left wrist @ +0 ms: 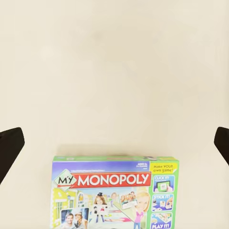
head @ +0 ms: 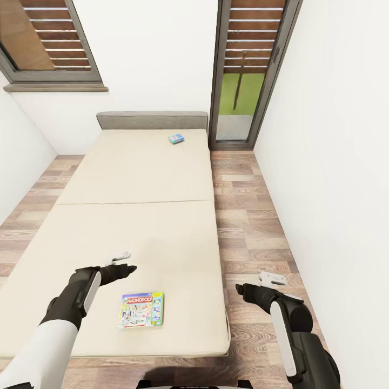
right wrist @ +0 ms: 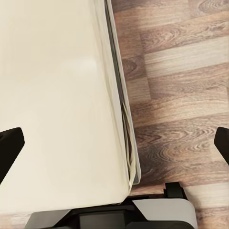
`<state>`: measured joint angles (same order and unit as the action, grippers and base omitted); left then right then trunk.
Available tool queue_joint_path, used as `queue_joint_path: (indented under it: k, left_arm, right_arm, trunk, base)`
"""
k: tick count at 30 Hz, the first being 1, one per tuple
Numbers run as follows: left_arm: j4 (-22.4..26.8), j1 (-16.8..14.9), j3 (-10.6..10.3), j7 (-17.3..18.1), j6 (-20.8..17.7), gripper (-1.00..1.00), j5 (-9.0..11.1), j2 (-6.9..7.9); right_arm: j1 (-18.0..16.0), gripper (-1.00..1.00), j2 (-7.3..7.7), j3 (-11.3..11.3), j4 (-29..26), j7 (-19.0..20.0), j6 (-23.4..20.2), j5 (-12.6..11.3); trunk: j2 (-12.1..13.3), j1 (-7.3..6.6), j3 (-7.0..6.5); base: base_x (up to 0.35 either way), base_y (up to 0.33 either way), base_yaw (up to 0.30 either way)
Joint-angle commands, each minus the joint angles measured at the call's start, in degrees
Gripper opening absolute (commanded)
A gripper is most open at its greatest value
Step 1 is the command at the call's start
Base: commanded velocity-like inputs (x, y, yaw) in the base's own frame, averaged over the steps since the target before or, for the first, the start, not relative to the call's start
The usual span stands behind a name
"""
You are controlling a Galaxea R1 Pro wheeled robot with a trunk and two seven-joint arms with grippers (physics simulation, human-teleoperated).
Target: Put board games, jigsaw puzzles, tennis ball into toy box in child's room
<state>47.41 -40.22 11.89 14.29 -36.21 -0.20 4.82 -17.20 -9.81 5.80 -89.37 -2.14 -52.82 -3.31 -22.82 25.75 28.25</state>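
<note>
On the beige bed [head: 135, 178], a green-edged Monopoly board game [head: 141, 309] lies flat near the foot end. My left gripper [head: 128, 268] hovers open just beyond it, above the mattress. In the left wrist view the same board game [left wrist: 114, 193] sits below the open left gripper [left wrist: 114, 143], whose dark fingertips [left wrist: 9, 148] stand wide apart. A second, blue board game [head: 176, 139] lies by the grey headboard [head: 152, 120]. My right gripper [head: 241, 289] is open over the floor beside the bed, and my right gripper [right wrist: 114, 143] holds nothing. The table, toy box, jigsaw puzzles and tennis ball are out of view.
Wood plank floor [head: 246, 216] runs along the bed's right side up to a white wall [head: 335, 162]. A tall dark-framed window [head: 246, 75] stands past the headboard and another window [head: 46, 43] is at the back left. The bed edge [right wrist: 125, 114] and my base [right wrist: 162, 212] appear in the right wrist view.
</note>
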Motion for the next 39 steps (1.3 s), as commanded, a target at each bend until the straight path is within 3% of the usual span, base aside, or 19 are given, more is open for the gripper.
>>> queue_joint_path:
  k: [1, 11, 21, 39]
  left_arm:
    - [0.06, -0.03, 0.15, 0.27, -0.35, 1.00, -0.04, -0.03]
    - [-0.10, -0.03, -0.13, 0.01, -0.33, 1.00, -0.12, -0.07]
    - [-0.36, -0.03, -3.90, -0.36, -0.02, 1.00, -0.23, -0.08]
    - [-0.38, -0.04, -4.33, -0.41, 0.86, 1.00, -0.17, -0.09]
  right_arm:
    - [-0.06, 1.00, -0.04, 0.08, -0.05, -0.23, -0.27, -0.36]
    - [-0.17, 1.00, -0.07, 0.08, -0.06, -0.23, -0.43, -0.36]
    - [-0.17, 1.00, -0.04, 0.08, -0.08, -0.23, -0.44, -0.07]
    - [-0.18, 1.00, -0.03, 0.08, -0.05, -0.23, -0.44, 0.15]
  trunk:
    - [-0.10, 0.03, 0.09]
    - [-0.10, 0.03, 0.71]
    - [-0.10, 0.03, 1.61]
    - [-0.10, 0.03, 3.27]
  base:
    - [0.000, 0.000, 0.000]
    - [0.000, 0.000, 0.000]
    - [0.000, 0.000, 0.000]
    - [0.000, 0.000, 0.000]
